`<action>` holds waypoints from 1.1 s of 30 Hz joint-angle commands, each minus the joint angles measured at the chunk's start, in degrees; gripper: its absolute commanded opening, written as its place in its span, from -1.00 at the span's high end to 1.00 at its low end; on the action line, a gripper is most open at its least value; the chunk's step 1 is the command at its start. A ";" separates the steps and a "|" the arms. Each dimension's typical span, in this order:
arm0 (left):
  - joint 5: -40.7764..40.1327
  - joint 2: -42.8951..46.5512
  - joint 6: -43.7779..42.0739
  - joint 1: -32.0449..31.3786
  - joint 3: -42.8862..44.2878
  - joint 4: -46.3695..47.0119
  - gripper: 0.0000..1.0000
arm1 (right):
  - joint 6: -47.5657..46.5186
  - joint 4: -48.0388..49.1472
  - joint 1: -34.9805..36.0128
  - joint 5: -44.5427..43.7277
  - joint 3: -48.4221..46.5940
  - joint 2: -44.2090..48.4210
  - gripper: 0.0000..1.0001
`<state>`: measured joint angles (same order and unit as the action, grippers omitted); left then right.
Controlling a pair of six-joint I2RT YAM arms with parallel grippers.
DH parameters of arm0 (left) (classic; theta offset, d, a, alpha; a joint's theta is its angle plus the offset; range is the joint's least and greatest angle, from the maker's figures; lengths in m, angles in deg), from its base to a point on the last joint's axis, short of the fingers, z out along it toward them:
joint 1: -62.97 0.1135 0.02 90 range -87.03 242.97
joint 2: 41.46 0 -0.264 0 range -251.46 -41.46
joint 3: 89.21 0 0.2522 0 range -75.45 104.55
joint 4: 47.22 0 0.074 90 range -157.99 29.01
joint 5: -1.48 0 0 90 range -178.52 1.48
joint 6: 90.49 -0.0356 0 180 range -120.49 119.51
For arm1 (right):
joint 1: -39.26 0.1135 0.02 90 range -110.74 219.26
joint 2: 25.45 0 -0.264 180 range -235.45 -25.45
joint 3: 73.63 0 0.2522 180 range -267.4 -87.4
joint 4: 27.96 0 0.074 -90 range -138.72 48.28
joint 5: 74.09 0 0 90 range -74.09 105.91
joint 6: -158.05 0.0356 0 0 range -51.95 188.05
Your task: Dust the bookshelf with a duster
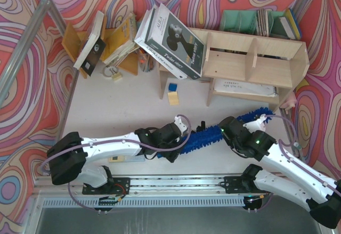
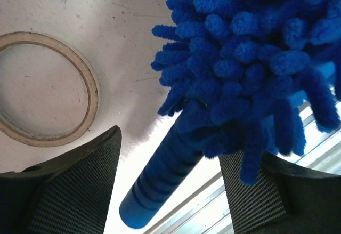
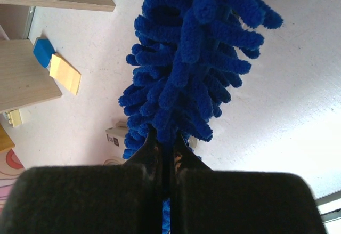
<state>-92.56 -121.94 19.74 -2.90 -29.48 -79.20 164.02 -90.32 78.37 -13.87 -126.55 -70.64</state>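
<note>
**Duster between both arms, only one has it**

The right gripper is pinched tight on the fluffy head of the duster. The left gripper has its jaws apart either side of the blue handle, not touching it. The duster runs diagonally across the table, just in front of the bookshelf.

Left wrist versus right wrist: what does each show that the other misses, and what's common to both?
Only the left wrist view shows the duster handle lying between the open jaws of the left end effector, and a tape roll on the table. Only the right wrist view shows the right end effector pinched shut on the duster's fluffy head, part of the bookshelf, and a blue block beside a yellow block. Both show blue duster fluff over the pale table.
</note>
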 commanded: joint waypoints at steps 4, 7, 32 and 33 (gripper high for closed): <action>-3.41 -1.65 -1.74 -0.32 0.63 3.01 -0.32 | -0.58 2.18 0.42 -1.12 -2.41 0.36 1.00; -3.50 -2.56 -1.86 -0.32 1.02 3.01 -0.26 | -0.93 2.58 0.41 -0.99 -2.70 0.35 1.00; -10.03 1.84 -1.41 -7.74 7.76 -7.18 0.97 | -0.18 -0.86 0.42 -3.16 -2.98 1.43 0.77; -10.88 1.76 -1.68 -8.65 8.66 -8.04 0.98 | -0.12 -1.17 0.39 -3.25 -2.90 1.51 0.74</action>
<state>-96.84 -121.73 14.71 -10.04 -24.58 -85.13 162.79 -86.34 78.35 -15.60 -128.28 -70.18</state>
